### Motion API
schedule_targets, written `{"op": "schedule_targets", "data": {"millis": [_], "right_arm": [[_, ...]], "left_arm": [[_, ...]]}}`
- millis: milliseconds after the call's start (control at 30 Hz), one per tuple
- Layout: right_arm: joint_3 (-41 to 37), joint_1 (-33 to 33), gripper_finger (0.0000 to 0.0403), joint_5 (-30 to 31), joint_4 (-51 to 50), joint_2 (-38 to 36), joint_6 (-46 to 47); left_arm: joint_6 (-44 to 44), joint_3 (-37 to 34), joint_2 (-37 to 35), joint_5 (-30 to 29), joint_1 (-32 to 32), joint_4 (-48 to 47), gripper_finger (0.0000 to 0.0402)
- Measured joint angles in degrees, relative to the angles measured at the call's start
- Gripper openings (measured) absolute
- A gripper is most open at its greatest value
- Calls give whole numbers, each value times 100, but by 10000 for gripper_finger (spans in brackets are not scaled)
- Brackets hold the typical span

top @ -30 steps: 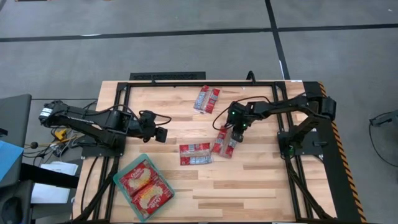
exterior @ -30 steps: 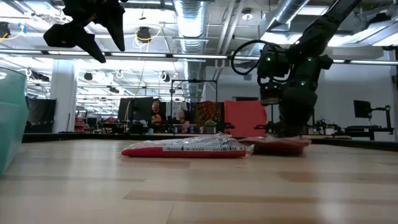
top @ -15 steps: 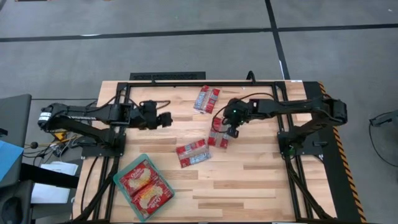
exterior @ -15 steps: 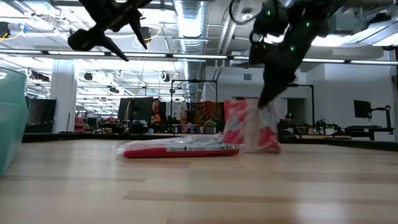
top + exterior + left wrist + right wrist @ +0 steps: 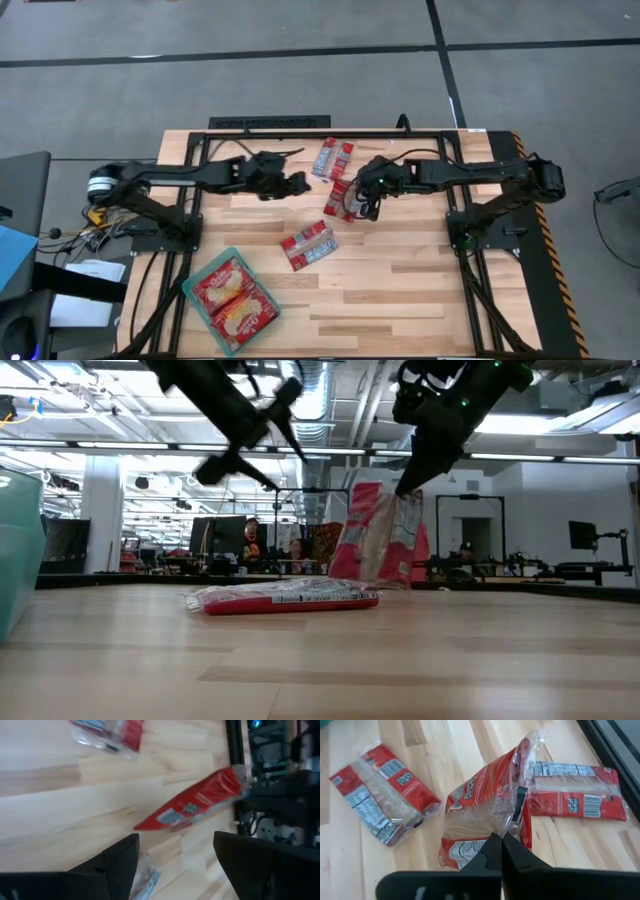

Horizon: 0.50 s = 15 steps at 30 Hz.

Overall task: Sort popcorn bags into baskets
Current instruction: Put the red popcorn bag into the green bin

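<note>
Right gripper [image 5: 502, 840] clamped on a popcorn bag; left gripper [image 5: 296, 183] spread and empty.

Right gripper: fingers pinched on the clear end of a narrow red bag [image 5: 341, 200], which hangs tilted above the table [image 5: 420, 290] centre. Left gripper: raised over the far-left part of the table, fingers apart, holding nothing. Second narrow bag [image 5: 308, 244]: flat, just near-left of the lifted one. Third narrow bag [image 5: 332, 158]: flat, by the far edge. Teal basket [image 5: 190, 290]: near-left corner, two square bags [image 5: 232, 303] lying inside abreast.
</note>
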Motion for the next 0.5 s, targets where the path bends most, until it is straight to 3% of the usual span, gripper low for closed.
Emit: {"op": "schedule_targets", "data": {"millis": [267, 500], "right_arm": [[40, 48, 10, 54, -38, -2, 40], [40, 210, 5, 299, -40, -5, -4]], "left_arm": [[-1143, 0, 1227, 760, 68, 1595, 245], [-2599, -2, 1498, 524, 72, 1973, 245]]}}
